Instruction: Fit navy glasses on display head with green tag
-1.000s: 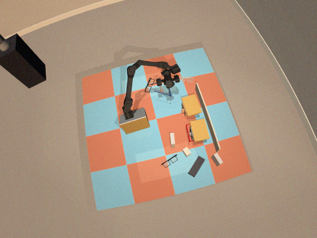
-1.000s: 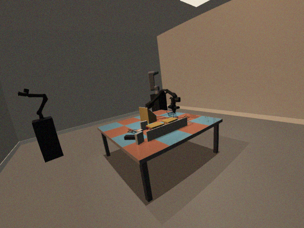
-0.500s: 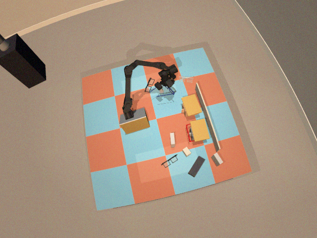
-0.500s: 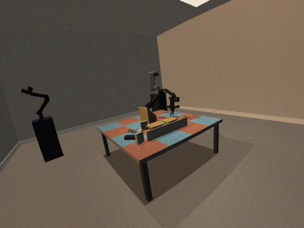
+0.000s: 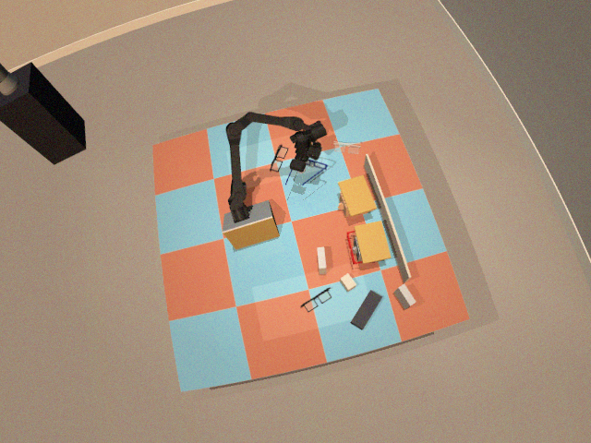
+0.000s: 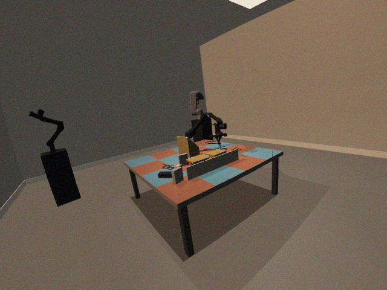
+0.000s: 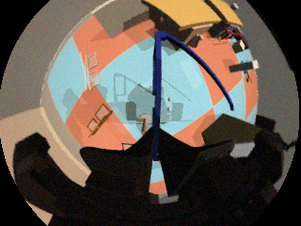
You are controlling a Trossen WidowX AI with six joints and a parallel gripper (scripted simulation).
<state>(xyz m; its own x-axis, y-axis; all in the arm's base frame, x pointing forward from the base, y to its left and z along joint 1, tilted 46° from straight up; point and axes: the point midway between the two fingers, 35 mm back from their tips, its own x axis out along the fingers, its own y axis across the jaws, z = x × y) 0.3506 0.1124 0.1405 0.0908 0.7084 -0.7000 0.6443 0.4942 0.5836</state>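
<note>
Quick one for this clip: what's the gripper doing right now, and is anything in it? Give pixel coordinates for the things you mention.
Gripper (image 5: 310, 162) (image 6: 219, 142) (image 7: 154, 130): closed, holding the navy glasses (image 5: 315, 176) (image 7: 158, 71).

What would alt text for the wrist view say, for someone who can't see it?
Black parallel-jaw gripper shut on navy-framed glasses, one temple curving right; beyond, yellow-topped boxy stands above an orange-and-blue checkered table.

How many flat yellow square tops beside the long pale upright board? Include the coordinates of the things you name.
2. One (image 5: 356, 195) (image 6: 216, 153) (image 7: 193, 15) sits near the board's (image 5: 389, 219) (image 6: 212, 164) middle; the other (image 5: 372, 242) (image 6: 197, 159) (image 7: 228, 10) has red-framed glasses (image 5: 349, 245) (image 7: 235, 34) at its edge. None looks hidden.
</note>
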